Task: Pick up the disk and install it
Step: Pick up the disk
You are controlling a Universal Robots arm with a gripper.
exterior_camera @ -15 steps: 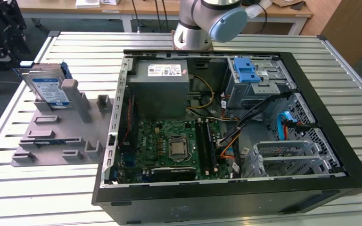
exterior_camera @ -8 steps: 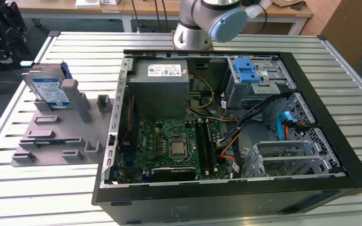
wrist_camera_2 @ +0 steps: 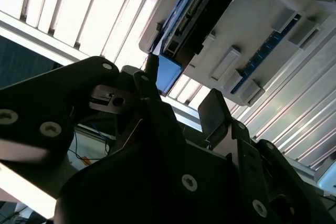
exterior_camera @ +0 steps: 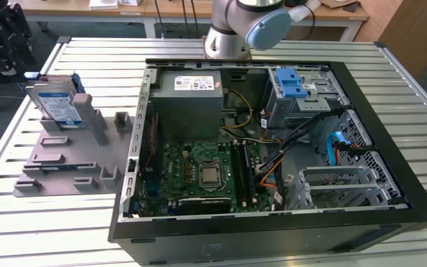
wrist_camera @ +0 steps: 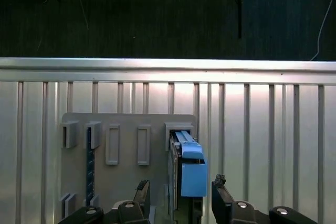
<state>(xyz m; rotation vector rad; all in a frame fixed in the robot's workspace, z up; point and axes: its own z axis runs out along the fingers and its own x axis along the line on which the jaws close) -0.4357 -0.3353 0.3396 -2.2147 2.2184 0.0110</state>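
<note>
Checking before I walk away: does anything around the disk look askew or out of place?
Nothing stands out. The disk stands on edge in its slot on the grey holder, and the open gripper is lined up with it, one finger to each side.
</note>
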